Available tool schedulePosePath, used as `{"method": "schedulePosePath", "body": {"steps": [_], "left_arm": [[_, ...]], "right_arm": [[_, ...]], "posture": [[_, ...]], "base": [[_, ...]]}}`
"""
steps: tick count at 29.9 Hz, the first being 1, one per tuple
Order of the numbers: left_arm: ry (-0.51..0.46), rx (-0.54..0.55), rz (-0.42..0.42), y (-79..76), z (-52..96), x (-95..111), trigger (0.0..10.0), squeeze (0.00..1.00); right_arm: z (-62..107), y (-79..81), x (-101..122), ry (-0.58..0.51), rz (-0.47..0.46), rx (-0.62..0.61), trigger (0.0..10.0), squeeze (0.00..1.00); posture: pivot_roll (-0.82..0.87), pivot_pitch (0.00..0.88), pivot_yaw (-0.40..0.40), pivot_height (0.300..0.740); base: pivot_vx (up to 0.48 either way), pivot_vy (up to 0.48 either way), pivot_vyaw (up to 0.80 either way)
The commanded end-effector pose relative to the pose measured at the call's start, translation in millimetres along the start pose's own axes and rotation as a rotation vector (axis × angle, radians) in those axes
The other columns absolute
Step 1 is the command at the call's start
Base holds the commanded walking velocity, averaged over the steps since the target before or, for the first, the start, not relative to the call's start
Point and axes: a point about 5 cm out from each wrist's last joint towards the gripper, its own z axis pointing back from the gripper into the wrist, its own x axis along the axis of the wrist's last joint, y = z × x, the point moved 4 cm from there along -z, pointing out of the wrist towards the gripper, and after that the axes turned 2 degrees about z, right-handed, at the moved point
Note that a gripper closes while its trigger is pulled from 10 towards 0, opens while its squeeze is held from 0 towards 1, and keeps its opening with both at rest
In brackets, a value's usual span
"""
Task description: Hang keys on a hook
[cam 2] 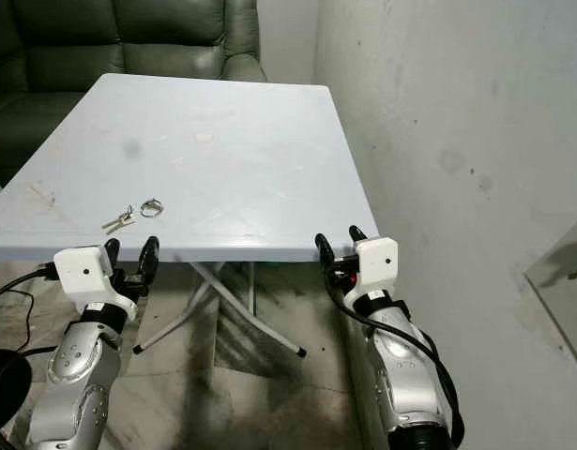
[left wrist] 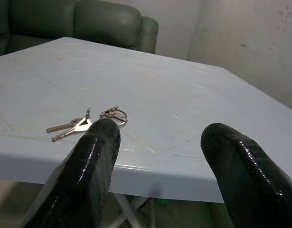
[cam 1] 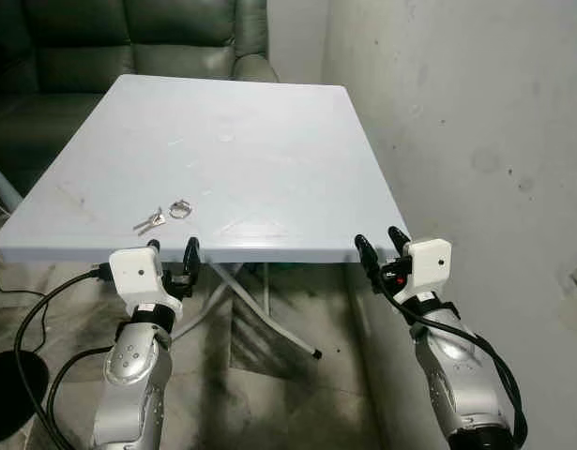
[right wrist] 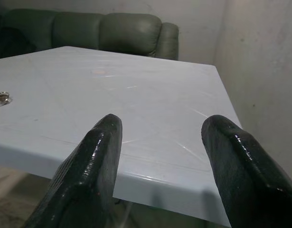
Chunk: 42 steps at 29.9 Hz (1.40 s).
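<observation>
A small bunch of keys (cam 1: pixel 162 217) on a metal ring lies on the pale blue table (cam 1: pixel 269 159), close to its front left edge. The wrist camera also catches the keys (left wrist: pixel 84 124) just past the fingers. My left gripper (cam 1: pixel 173 251) is open, held just in front of and above the table's near edge, a little right of the keys. At the table's front right corner my right gripper (cam 1: pixel 381 244) hangs open with nothing between its fingers (right wrist: pixel 84 166). No hook can be made out.
A dark green sofa (cam 1: pixel 129 42) stands behind the table. A rough grey wall (cam 1: pixel 476 141) runs along the right side. Folding metal legs (cam 1: pixel 269 314) cross under the table. A black cable and round base (cam 1: pixel 11 394) lie on the floor at left.
</observation>
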Motion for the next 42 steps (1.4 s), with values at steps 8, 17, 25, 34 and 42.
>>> {"method": "schedulePosePath", "body": {"steps": [8,17,25,34,42], "left_arm": [[0.001,0.004,0.000,0.0,-1.3,2.3,10.0,0.00],[0.006,0.003,0.003,-0.3,-1.3,1.5,10.0,0.00],[0.009,0.001,0.002,-1.1,-1.1,0.9,10.0,0.00],[0.010,-0.001,0.001,-2.0,-1.4,0.3,10.0,0.00],[0.012,-0.006,0.000,-2.6,-1.7,0.2,10.0,0.00]], "right_arm": [[0.0,2.7,4.9,-0.010,-0.014,0.015,10.0,0.00],[0.2,3.7,5.4,-0.011,-0.018,0.018,10.0,0.00],[0.6,5.7,4.9,-0.007,-0.021,0.026,10.0,0.00],[0.5,7.6,5.0,-0.006,-0.023,0.036,10.0,0.00],[0.6,8.3,4.9,-0.005,-0.022,0.038,10.0,0.00]], "posture": [[-0.08,0.000,-0.042,0.728],[-0.08,0.000,-0.043,0.728],[-0.08,0.000,-0.045,0.728],[-0.08,0.000,-0.046,0.728],[-0.08,0.000,-0.045,0.728]], "base": [[0.000,0.269,0.00],[0.000,0.430,0.00],[0.000,0.480,0.00],[0.000,0.480,0.00],[0.000,0.480,0.00]]}}
